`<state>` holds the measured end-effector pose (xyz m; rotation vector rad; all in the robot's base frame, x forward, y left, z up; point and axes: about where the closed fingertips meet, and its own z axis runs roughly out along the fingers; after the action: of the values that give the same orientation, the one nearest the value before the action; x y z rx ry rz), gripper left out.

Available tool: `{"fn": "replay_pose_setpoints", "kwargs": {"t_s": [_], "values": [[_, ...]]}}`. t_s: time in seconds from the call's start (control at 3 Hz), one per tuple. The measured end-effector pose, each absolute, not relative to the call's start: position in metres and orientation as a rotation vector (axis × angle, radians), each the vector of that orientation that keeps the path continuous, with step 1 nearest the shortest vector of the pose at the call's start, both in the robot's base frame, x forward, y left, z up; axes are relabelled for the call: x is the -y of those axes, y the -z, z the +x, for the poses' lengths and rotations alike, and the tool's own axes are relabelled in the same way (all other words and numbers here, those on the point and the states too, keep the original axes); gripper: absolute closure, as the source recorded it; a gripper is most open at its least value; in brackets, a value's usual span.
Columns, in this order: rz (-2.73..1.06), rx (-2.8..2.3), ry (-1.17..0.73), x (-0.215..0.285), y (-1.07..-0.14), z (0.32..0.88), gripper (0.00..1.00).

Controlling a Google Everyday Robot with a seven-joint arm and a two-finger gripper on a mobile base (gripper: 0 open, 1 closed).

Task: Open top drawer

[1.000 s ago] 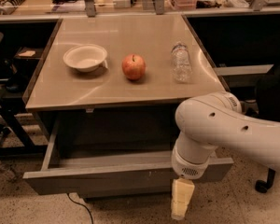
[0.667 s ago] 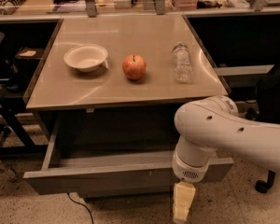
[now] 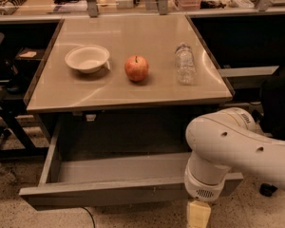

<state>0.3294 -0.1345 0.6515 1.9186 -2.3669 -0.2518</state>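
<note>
Top drawer stood pulled well out from under the table, front panel facing outward. Gripper hung low near the floor, just before the right part of the drawer front; open or closed could not be told. On the tabletop, apart in a row: white bowl, red apple, clear plastic bottle lying down.

Lab-like workroom: cluttered workbenches behind a table, pincer low before the top drawer.

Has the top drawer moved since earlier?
Yes: the top drawer has slid slightly further out from the table edge, toward the camera. The gripper is at its front, right side.
</note>
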Motion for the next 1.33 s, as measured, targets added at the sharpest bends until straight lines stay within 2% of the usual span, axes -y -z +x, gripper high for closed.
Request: {"fn": "replay_pose_setpoints", "kwargs": {"t_s": [0.33,1.33], "values": [[1.930,2.367,0.236,0.1398,-0.6626,0.3096,0.00],[1.924,2.390,0.195,0.1424,-0.6615,0.3098,0.00]]}}
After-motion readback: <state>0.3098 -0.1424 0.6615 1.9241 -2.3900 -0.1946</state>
